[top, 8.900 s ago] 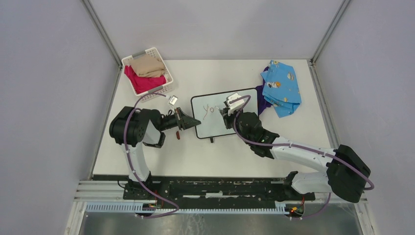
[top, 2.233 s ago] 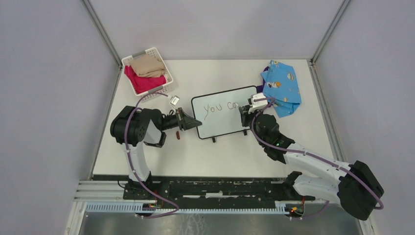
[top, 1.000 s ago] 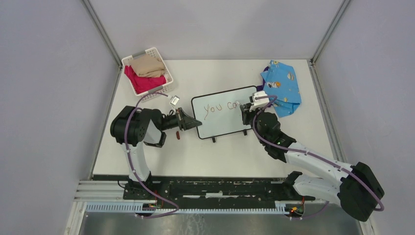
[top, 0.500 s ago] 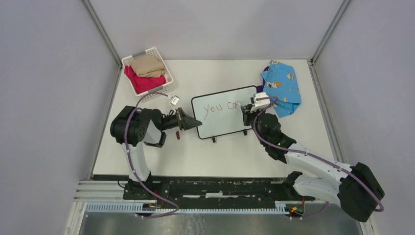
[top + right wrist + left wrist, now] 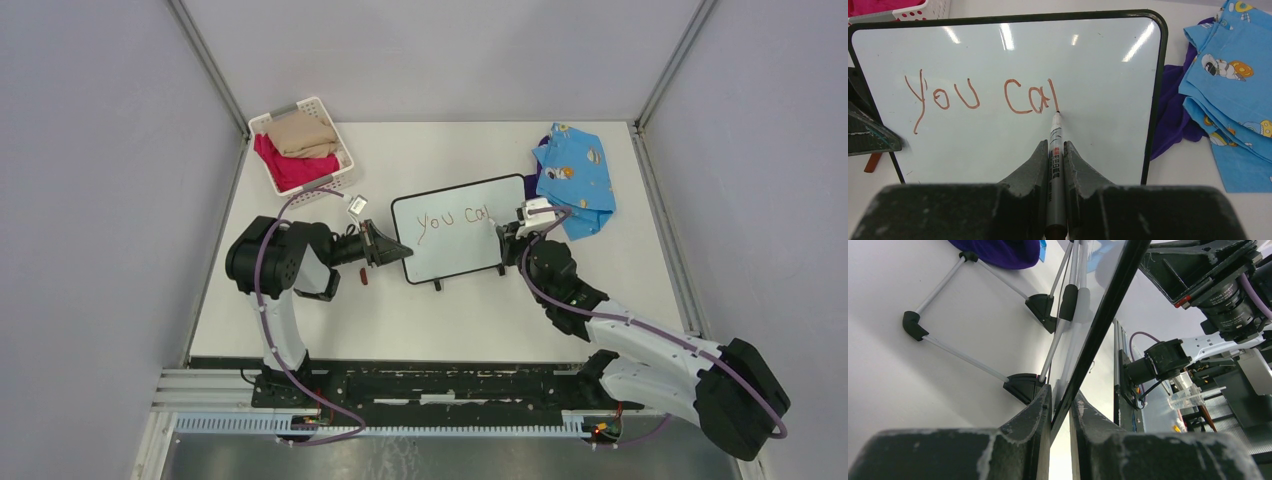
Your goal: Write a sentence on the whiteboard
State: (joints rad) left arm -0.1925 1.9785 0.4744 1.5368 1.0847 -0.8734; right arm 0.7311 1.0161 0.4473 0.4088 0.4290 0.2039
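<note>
whiteboard (image 5: 450,250) mid-desk (image 5: 420,310), standing on its feet, "You Cal" written in red-brown. marker (image 5: 1056,127) tip touching the board right after the "l". right pincer (image 5: 1054,146) clenched on the marker, at the board's 3 o'clock side. left pincer (image 5: 1062,395) clamped on the board's 9 o'clock edge. basket (image 5: 322,184) of clothes at 10 o'clock, blue print cloth (image 5: 575,180) at 2.

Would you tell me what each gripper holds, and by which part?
The left gripper clamps the black-framed whiteboard by its left edge; the right gripper holds the grey marker pen by its barrel.
</note>
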